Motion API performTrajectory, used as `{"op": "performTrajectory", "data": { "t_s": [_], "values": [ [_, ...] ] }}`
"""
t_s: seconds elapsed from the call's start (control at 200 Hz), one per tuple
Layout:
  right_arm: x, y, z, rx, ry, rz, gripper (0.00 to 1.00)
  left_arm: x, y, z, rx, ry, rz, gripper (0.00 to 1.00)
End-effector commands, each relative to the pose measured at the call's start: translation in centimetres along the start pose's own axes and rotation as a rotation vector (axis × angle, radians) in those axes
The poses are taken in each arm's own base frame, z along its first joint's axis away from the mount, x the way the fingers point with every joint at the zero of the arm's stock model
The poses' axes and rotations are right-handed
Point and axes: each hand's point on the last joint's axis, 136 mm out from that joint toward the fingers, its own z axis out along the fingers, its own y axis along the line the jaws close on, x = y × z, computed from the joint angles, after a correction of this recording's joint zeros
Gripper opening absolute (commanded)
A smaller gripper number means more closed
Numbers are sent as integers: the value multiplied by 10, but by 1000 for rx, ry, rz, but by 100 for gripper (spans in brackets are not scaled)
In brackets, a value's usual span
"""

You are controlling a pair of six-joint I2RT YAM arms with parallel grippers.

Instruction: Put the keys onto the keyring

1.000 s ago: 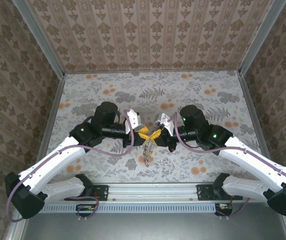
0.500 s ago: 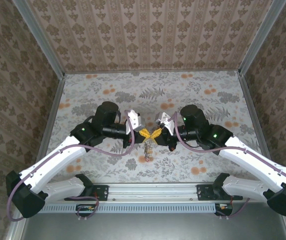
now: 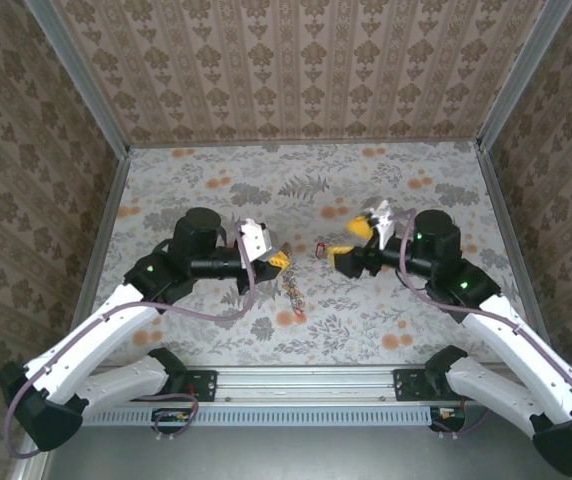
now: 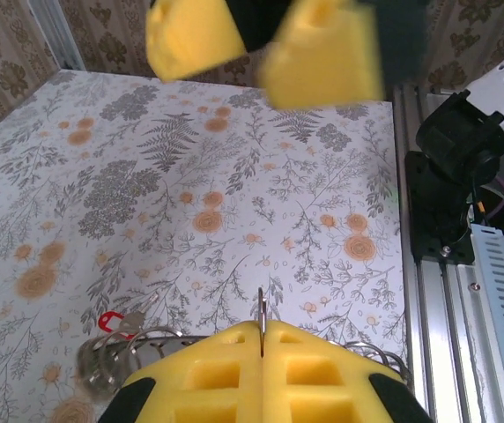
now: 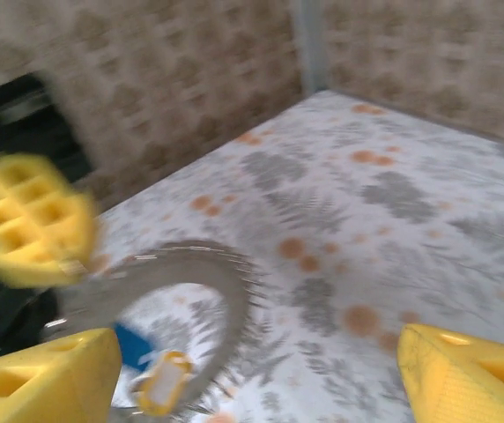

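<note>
Presently found left gripper [image 4: 261, 342] clamped on keyring [image 3: 291, 288] dangling beneath; right gripper [image 5: 256, 352] gaped wide opposite. Judged slippage likely from thin pinch.

Blurred keyring [image 5: 226, 282] against a flowered table [image 5: 393, 176]
The right gripper [image 5: 256, 374] gapes wide; the grey loop curves beside the left gripper [image 5: 27, 220], a blue key [image 5: 133, 345] beneath.

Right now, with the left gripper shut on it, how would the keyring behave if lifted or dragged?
Probably floppy: the keyring trails as a loose line of links from the shut left gripper, so it should sag and swing. Likely light, since a fingertip pinch seems to carry it. Its thin metal might slip between the pads.
</note>
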Motion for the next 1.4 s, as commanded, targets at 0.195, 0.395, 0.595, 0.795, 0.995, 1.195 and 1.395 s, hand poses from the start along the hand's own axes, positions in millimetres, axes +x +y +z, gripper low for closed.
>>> {"op": "performTrajectory", "data": {
  "t_s": [0.195, 0.395, 0.595, 0.795, 0.995, 1.195, 1.395],
  "values": [
    [55, -74, 44, 183, 196, 258, 78, -13, -12, -13, 34, -95, 6, 0],
    [14, 18, 34, -232, -56, 41, 75, -24, -9, -17, 73, -183, -18, 0],
    [7, 67, 22, -395, -87, -59, 65, -39, -12, -23, 130, -284, -17, 0],
    [-2, 90, 18, -458, -118, -95, 52, -54, -20, -33, 152, -370, 14, 0],
    [-22, 109, 8, -530, -192, -111, 47, -59, -24, -36, 164, -410, 26, 0],
    [-35, 123, 4, -578, -240, -127, 40, -60, -28, -37, 170, -431, 32, 0],
    [-39, 135, 4, -618, -246, -141, 38, -61, -32, -39, 174, -451, 39, 0]
  ]
}}
